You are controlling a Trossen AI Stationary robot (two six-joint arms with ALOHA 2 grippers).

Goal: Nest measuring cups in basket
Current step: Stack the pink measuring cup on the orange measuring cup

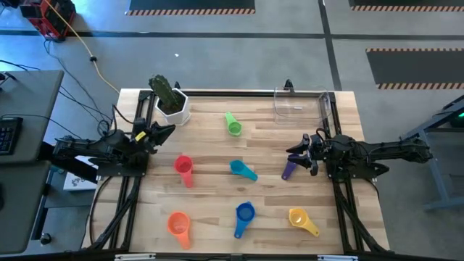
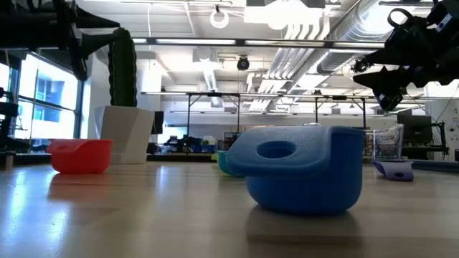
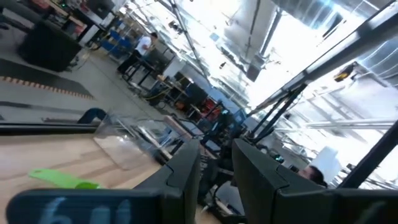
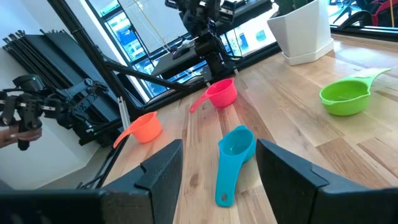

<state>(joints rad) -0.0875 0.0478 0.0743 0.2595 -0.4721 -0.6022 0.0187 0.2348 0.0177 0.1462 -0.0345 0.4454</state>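
Note:
Seven measuring cups lie apart on the wooden table: green [image 1: 233, 125], red [image 1: 183, 168], teal [image 1: 243, 170], purple [image 1: 289, 169], orange [image 1: 178, 226], blue [image 1: 244, 215] and yellow [image 1: 302, 220]. The clear basket [image 1: 301, 104] stands at the far right edge with nothing in it. My left gripper [image 1: 163, 130] hovers open at the table's left side, next to the plant pot, tipped a little upward. My right gripper [image 1: 297, 152] hovers open at the right side, well above the purple cup. It faces left, toward the teal cup [image 4: 235, 155].
A white pot with a green plant [image 1: 172, 101] stands at the far left, close to my left gripper. Dark arm frames run along the table's left and right sides. Bare wood lies between the cups in the table's middle [image 1: 217, 148].

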